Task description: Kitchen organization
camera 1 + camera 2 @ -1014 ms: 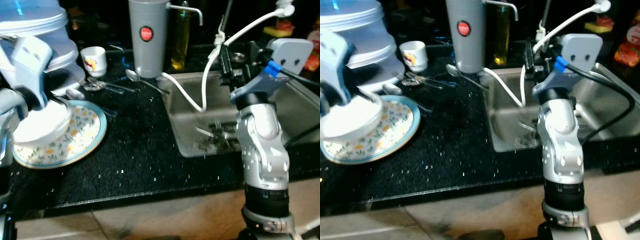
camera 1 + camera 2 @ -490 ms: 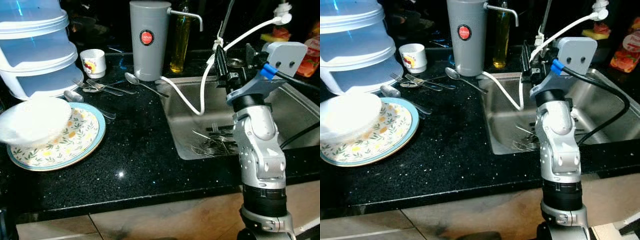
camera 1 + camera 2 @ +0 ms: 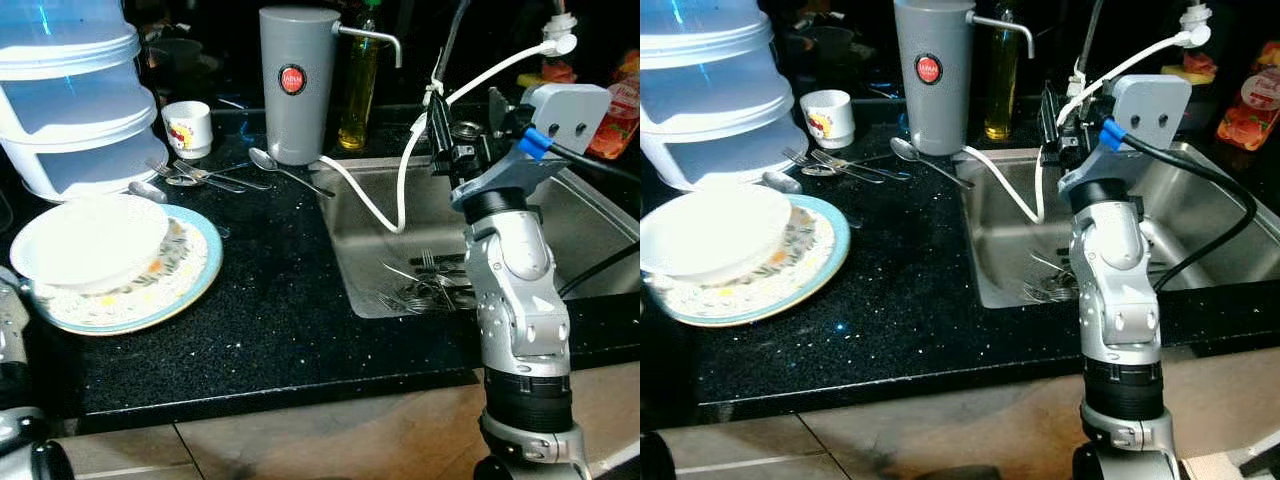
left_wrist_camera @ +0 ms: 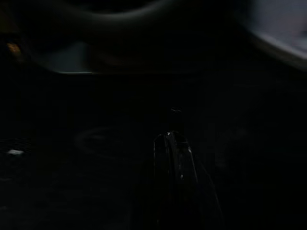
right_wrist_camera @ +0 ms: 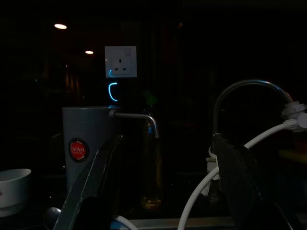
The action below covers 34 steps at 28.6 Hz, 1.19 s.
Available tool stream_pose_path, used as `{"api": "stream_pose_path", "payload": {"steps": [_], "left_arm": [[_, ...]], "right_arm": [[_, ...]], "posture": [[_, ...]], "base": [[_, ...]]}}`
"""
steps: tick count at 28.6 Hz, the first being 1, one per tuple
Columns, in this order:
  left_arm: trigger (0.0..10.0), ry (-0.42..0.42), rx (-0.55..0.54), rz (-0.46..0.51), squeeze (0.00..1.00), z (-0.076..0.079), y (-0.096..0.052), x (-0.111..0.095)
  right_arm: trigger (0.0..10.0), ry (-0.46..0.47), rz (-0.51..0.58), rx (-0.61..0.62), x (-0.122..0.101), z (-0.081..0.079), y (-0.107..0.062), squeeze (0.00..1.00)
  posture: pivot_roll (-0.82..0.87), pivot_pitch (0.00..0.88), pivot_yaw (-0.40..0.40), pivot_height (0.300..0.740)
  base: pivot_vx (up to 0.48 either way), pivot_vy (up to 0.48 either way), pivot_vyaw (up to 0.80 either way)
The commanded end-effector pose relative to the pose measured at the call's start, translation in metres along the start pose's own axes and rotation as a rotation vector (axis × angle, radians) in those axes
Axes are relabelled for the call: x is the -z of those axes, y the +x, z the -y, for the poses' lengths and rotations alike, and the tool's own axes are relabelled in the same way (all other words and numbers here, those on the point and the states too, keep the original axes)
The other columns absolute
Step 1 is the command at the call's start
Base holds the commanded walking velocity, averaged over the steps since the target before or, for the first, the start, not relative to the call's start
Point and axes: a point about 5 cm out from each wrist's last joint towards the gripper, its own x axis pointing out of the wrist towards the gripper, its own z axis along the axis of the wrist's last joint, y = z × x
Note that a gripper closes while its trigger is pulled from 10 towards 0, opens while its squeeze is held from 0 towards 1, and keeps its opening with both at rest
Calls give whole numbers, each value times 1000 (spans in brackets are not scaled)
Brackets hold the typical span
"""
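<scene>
A white bowl (image 3: 88, 243) rests on a floral plate with a blue rim (image 3: 175, 295) at the left of the black counter. My left arm (image 3: 12, 335) hangs low at the counter's near left corner, apart from the bowl. The left wrist view is very dark, and the left gripper (image 4: 173, 143) is only a faint black shape. My right gripper (image 3: 468, 125) is raised over the back of the steel sink (image 3: 350, 265). It is open, with nothing between its fingers (image 5: 98, 187).
Behind the plate stand stacked translucent containers (image 3: 70, 100), a small cup (image 3: 188, 127), loose spoons and forks (image 3: 215, 175), a grey water dispenser (image 3: 295, 80) and an oil bottle (image 3: 358, 90). A white hose (image 3: 400, 190) drops into the sink, where several forks (image 3: 420, 285) lie.
One second ago my left gripper held the bowl over the plate. It has let go and dropped away to the lower left, and the bowl now sits level on the plate. The right arm stays put.
</scene>
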Motion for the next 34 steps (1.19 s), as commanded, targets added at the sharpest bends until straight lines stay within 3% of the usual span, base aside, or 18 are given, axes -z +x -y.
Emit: {"api": "stream_pose_path", "payload": {"steps": [1, 4, 6, 8, 10, 12, 14, 18, 21, 22, 31, 32, 34], "left_arm": [[10000, -13, 64, -128, 0, 10, -1, 27], [10000, -33, 173, -165, 0, 28, -6, 35], [10000, -33, 173, -165, 0, 28, -6, 35], [10000, -15, 309, -157, 0, 52, -15, 35], [10000, -15, 309, -157, 0, 52, -15, 35], [10000, 25, 457, -122, 0, 78, -27, 32], [10000, 25, 457, -122, 0, 78, -27, 32], [10000, 41, 595, -99, 0, 102, -42, 27], [10000, 51, 616, -84, 0, 107, -44, 26], [10000, 81, 662, -48, 0, 122, -50, 22], [10000, 144, 759, 23, 0, 137, -56, 14], [10000, 224, 707, 128, 0, 132, -52, 3], [10000, 261, 673, 181, 0, 129, -49, -4]], "right_arm": [[10000, 4, -2, -7, 1, -2, 2, 0], [10000, 3, -1, -6, 1, -1, 2, 0], [10000, 3, -1, -6, 1, -1, 2, 0], [10000, 1, -1, -4, 0, -1, 2, 0], [10000, 1, -1, -4, 0, -1, 2, 0], [10000, 1, -1, -4, 0, -1, 2, 0], [10000, 1, -1, -4, 0, -1, 2, 0], [10000, 2, 0, -2, 0, -1, 2, 0], [10000, 2, -1, 0, 0, -1, 1, 0], [10000, 1, -1, 1, 0, -1, 1, 0], [10000, 0, 0, 4, 0, 0, 1, 0], [10000, 0, -1, 2, 0, 0, 1, 0], [10000, 0, -2, 1, 0, 0, 1, 0]], "posture": [[69, 0, -5, 740], [69, 0, -5, 740], [69, 0, -5, 740], [60, 0, -6, 740], [60, 0, -6, 740], [57, 0, -3, 740], [57, 0, -3, 740], [53, 0, -4, 740], [49, 0, -5, 740], [43, 0, -3, 740], [41, 0, -4, 740], [40, 0, -4, 740], [40, 0, -4, 740]], "base": [[0, 0, 0], [0, 0, 0], [0, 0, 0], [0, 0, 0], [0, 0, 0], [0, 0, 0], [0, 0, 0], [0, 0, 0], [0, 0, 0], [0, 0, 0], [0, 0, 0], [0, 0, 0], [0, 0, 0]]}}
